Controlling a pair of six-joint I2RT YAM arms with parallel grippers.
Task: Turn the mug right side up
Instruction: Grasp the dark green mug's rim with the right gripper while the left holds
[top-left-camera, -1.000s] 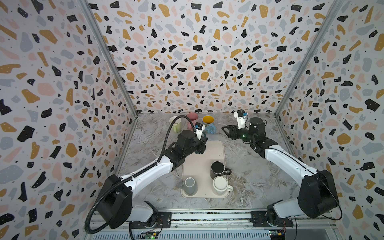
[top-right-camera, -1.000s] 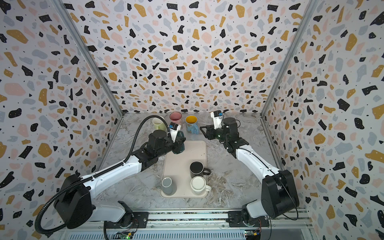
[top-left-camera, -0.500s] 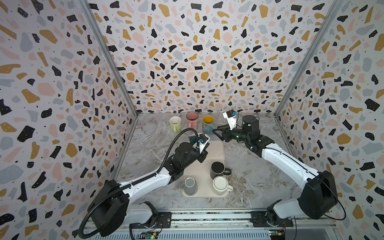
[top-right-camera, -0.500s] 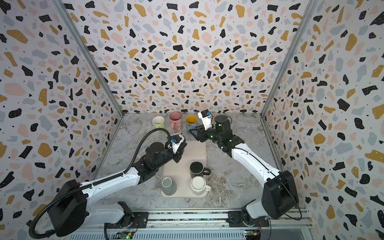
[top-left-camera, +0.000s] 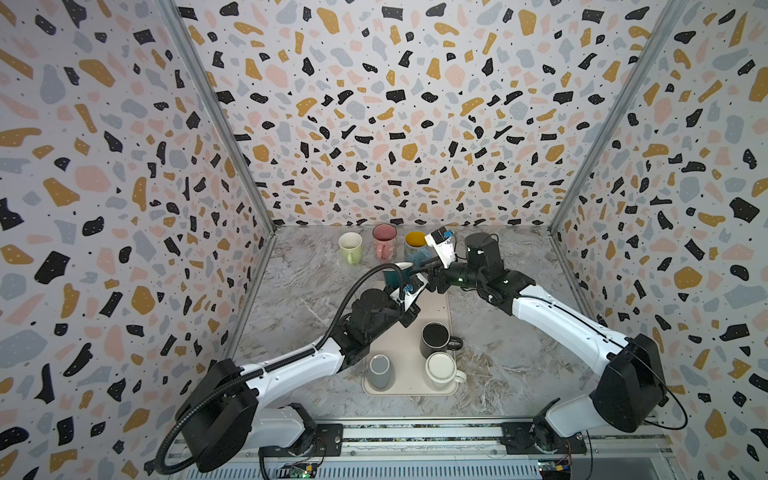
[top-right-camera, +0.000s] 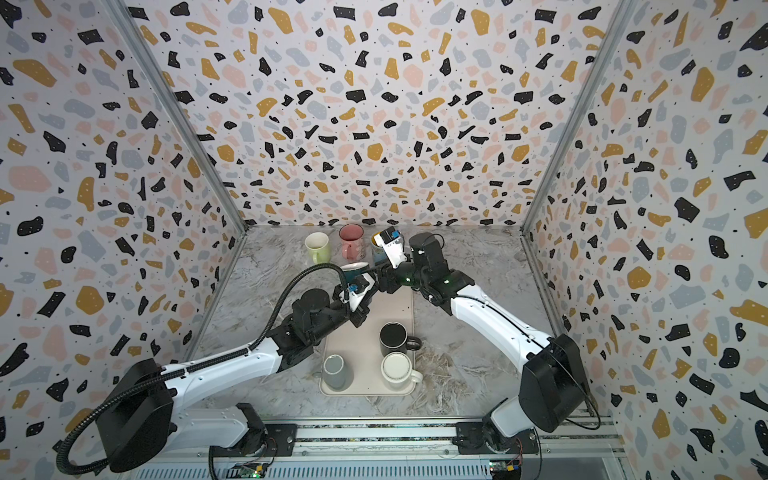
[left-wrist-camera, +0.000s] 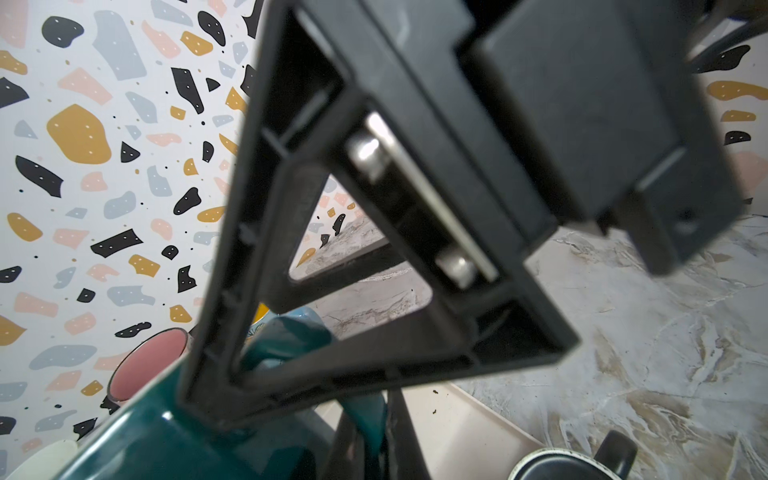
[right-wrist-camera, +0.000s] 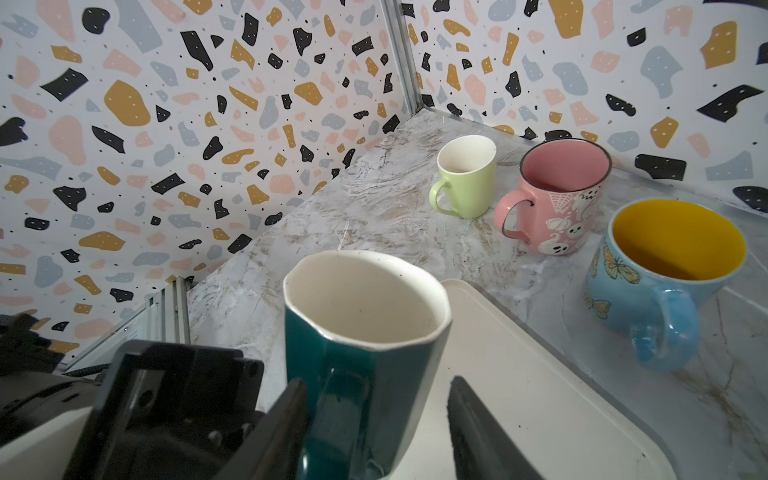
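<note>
Seven mugs, one tray (top-left-camera: 436, 307).
Teal mug (right-wrist-camera: 365, 332) upright, rim up, at tray's far end.
Left hand (top-left-camera: 401, 284) clamped tight on it.
Right hand (right-wrist-camera: 376, 388) half open, one finger each side of mug handle, contact unclear.
Beyond both hands, row on worktop (right-wrist-camera: 374, 199): green mug (right-wrist-camera: 467, 178), pink mug (right-wrist-camera: 557, 195), blue butterfly mug (right-wrist-camera: 665, 266).
Behind hands, tray holds black mug (top-left-camera: 435, 338), cream mug (top-left-camera: 441, 368), grey mug (top-left-camera: 379, 370).

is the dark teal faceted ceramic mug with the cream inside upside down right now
No, in the right wrist view the dark teal faceted mug is upright, its cream-lined opening facing up.

Seven mugs (top-left-camera: 350, 247) (top-left-camera: 384, 241) (top-left-camera: 415, 245) (top-left-camera: 392, 274) (top-left-camera: 434, 338) (top-left-camera: 441, 369) (top-left-camera: 379, 371), one tray (top-left-camera: 432, 307).
</note>
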